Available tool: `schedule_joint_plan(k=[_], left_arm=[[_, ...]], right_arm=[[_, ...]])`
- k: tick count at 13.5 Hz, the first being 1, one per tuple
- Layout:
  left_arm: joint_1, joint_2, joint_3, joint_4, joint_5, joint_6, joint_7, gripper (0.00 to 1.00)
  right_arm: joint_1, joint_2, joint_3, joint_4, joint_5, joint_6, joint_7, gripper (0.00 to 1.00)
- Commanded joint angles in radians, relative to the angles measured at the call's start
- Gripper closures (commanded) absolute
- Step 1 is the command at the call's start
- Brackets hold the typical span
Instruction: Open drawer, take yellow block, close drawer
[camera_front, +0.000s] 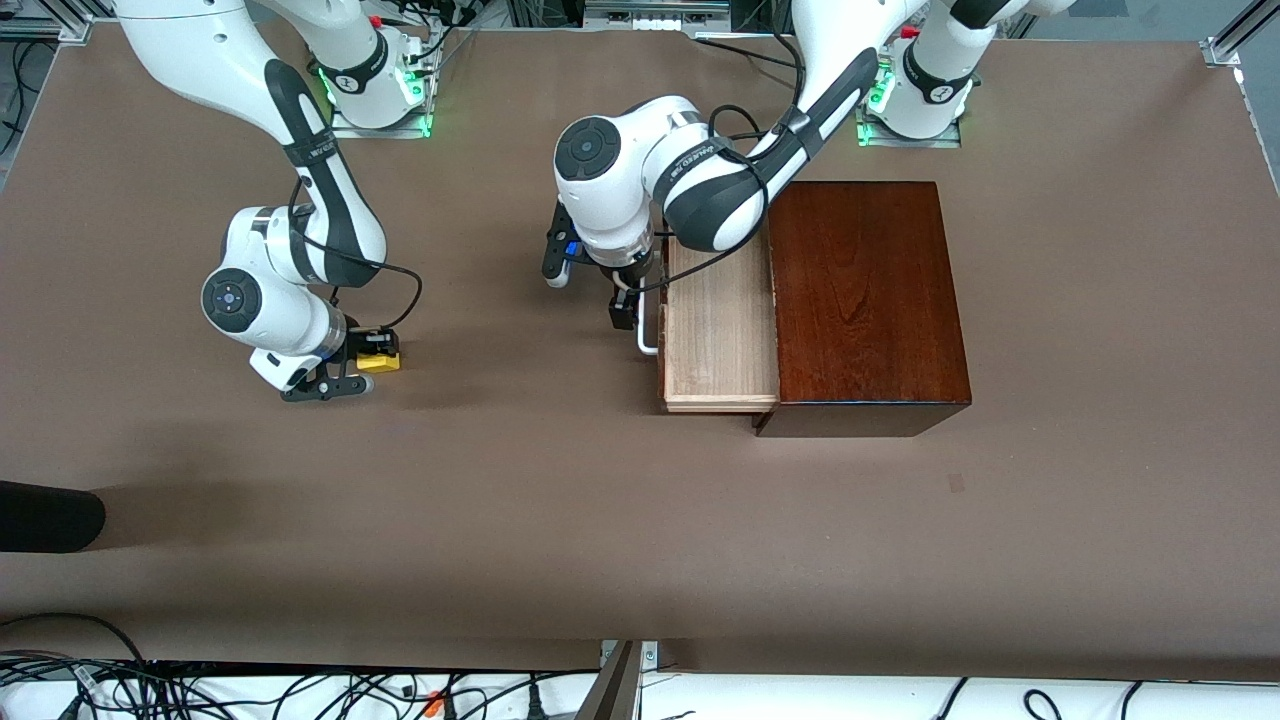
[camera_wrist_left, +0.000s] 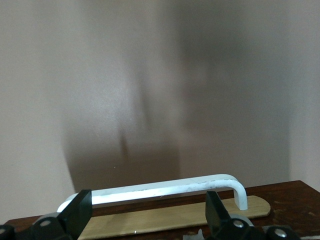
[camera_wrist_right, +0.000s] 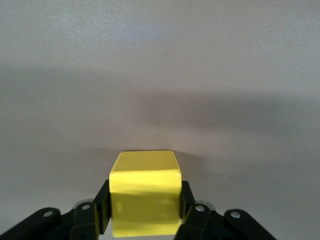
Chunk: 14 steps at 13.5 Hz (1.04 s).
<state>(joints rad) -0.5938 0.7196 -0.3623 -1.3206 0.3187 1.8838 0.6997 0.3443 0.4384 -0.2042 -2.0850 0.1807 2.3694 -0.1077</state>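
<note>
Right gripper (camera_front: 372, 362) clamps yellow block (camera_front: 379, 361) low over the tabletop (camera_front: 560, 520) toward the right arm's end; light, rigid, flat faces grip well. Drawer (camera_front: 718, 330) hangs open; left gripper (camera_front: 627, 305) spread at its slick white handle (camera_front: 647, 335), so push the front mid-bar.

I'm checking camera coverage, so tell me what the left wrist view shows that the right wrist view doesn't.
Only the left wrist view shows the drawer with its white bar handle, the open left claw straddling that handle. Only the right wrist view shows the yellow block, clamped in the right claw. Both share just the bare brown table; neither shows the other arm.
</note>
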Motion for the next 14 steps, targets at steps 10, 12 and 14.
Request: schedule_joint_plan(k=[10,12,14], left_arm=[[0.017,-0.038,0.019,-0.026,0.034,-0.051,-0.013,0.0],[0.019,-0.039,0.02,-0.028,0.034,-0.074,-0.013,0.0],[0.019,-0.042,0.019,-0.028,0.072,-0.106,-0.013,0.0]], right_arm=[[-0.039,-0.108,-0.034,0.164,-0.101,-0.055,-0.136,0.0],[-0.039,-0.185,-0.032,0.177,-0.095,-0.114,-0.124,0.0],[-0.041,-0.271,-0.026,0.178,-0.093,-0.214,-0.049,0.0]])
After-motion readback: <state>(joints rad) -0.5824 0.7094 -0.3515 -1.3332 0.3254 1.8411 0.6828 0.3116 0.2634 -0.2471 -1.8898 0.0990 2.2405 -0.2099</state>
